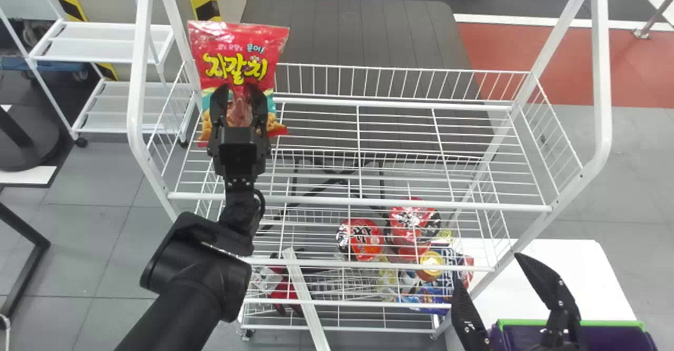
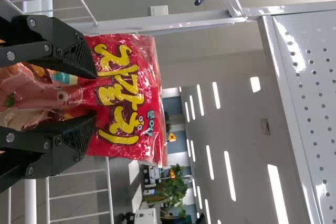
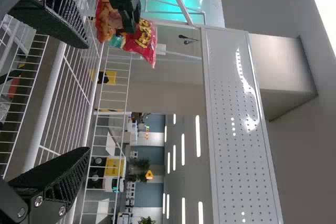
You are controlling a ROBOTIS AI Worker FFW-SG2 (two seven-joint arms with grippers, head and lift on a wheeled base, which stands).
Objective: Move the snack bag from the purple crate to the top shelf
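1. Snack bag (image 1: 231,56): clamped in left gripper (image 1: 238,90), over left end of white wire rack (image 1: 368,202). Rack = biggest item, spans from left jaws across to right jaws. Can't tell if bag bottom touches the wire.
2. Dark slatted table (image 1: 347,30): past the rack, beyond the left jaws and off to their right.
3. White perforated panel (image 3: 241,129): in wrist views, farther out past the tips of both jaws.
4. White surface (image 1: 568,267): robot's right side, lower than and behind right jaws in head view.
5. White shelf cart (image 1: 105,40): out to the left of left jaws, beyond rack.
6. Purple crate (image 1: 621,338): green rim, near right jaws in head view, partly cut off by bottom edge.
7. Right gripper (image 1: 488,269): jaws wide apart, nothing between them; over at rack's right front.
8. Left jaws: closed on bag, one finger each side of its pinched lower middle. Bag upright, red top with yellow lettering fanning out past fingertips, puffs pictured near its bottom.
9. Red-and-black packs (image 1: 360,239): lower in rack, seen through wire, between the two pairs of jaws.
10. Round orange-yellow item (image 1: 432,264): lower in rack, just left of right jaws.
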